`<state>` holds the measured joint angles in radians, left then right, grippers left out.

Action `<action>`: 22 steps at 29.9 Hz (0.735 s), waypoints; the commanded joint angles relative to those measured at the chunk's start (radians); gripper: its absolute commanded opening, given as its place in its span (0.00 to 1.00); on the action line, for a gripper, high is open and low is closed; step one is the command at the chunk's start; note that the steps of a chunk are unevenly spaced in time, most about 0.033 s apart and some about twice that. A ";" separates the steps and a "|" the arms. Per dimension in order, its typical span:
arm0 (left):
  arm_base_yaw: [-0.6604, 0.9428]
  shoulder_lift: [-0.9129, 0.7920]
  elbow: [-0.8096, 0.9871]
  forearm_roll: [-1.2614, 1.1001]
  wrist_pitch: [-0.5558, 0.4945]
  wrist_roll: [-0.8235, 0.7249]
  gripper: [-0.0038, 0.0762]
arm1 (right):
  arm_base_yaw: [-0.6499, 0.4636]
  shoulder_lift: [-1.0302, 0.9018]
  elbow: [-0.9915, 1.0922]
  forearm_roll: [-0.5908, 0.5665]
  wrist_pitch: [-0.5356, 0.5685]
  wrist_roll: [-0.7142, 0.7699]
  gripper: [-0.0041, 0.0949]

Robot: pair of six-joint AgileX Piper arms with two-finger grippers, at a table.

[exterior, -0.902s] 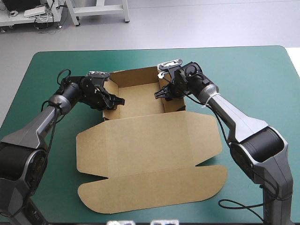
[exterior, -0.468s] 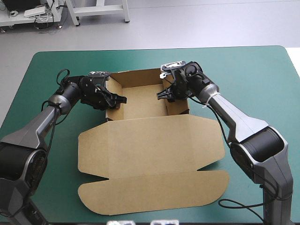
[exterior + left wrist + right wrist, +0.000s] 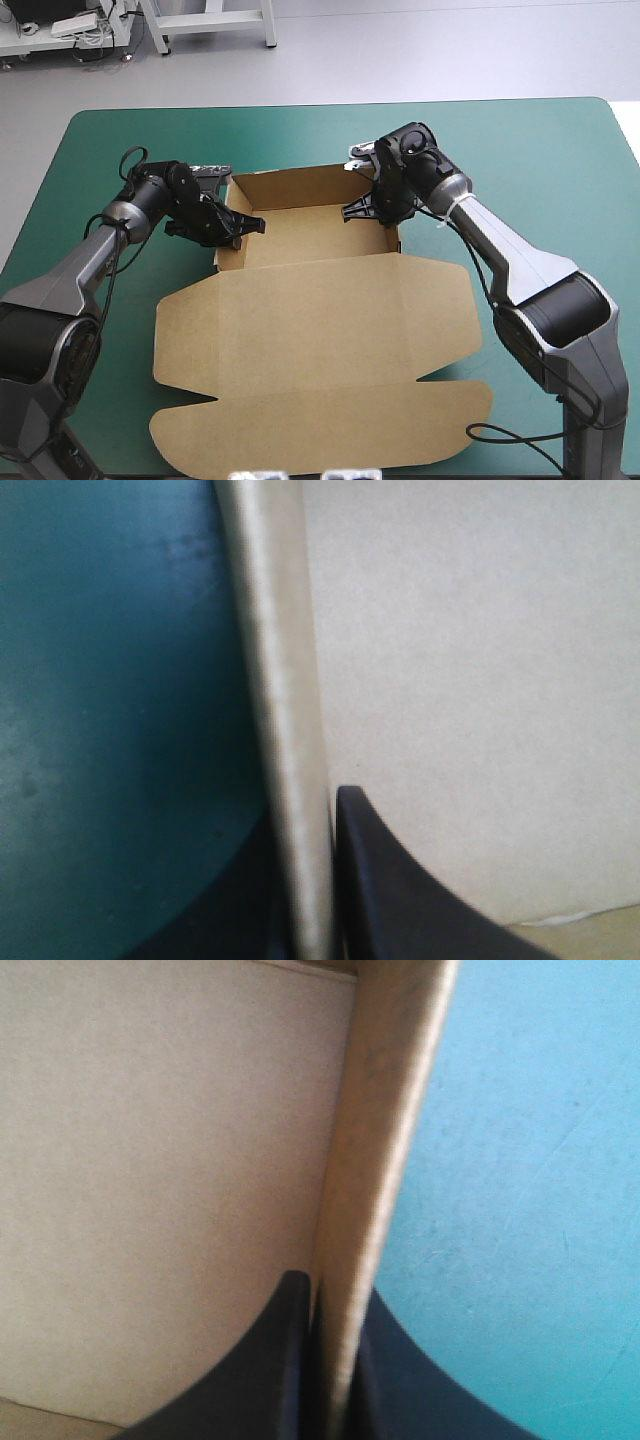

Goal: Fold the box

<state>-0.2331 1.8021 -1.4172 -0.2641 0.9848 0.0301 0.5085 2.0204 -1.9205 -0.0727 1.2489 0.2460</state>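
Note:
The brown box (image 3: pixel 310 330) lies mid-table as an open tray at the far side, its wide lid spread flat toward the near edge. My left gripper (image 3: pixel 240 226) is shut on the tray's left wall (image 3: pixel 285 730), one black finger (image 3: pixel 400 890) inside and one outside. My right gripper (image 3: pixel 366 208) is shut on the right wall (image 3: pixel 375 1160), again with a finger (image 3: pixel 270 1360) on each side. In the wrist views the tray floor (image 3: pixel 470 680) fills the inside and the teal-green cover (image 3: pixel 520 1180) shows outside the wall.
The teal-green cover (image 3: pixel 110 150) shows bare around the box to the left, right and far side. The lid's rounded front flap (image 3: pixel 320 430) reaches close to the table's near edge.
Both grippers have drawn the box toward the near edge. The tray and lid slid nearer, and the lid's front flap now lies closer to the near edge.

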 commanded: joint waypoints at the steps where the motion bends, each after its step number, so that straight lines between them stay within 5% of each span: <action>1: -0.016 -0.057 -0.027 -0.114 0.156 0.038 0.04 | 0.009 -0.087 -0.022 0.169 0.001 -0.061 0.02; 6: -0.020 -0.070 -0.027 -0.077 0.310 0.022 0.04 | 0.030 -0.145 0.073 0.225 0.001 -0.038 0.02; 14: -0.110 -0.108 -0.025 0.031 0.301 -0.053 0.04 | 0.078 -0.224 0.347 0.135 -0.085 0.031 0.02; 22: -0.209 -0.092 -0.023 0.143 0.203 -0.150 0.04 | 0.076 -0.224 0.366 0.133 -0.160 0.040 0.02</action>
<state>-0.3945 1.7443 -1.4199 0.0000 1.1796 -0.1605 0.5671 1.8328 -1.5449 -0.0121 1.1145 0.3228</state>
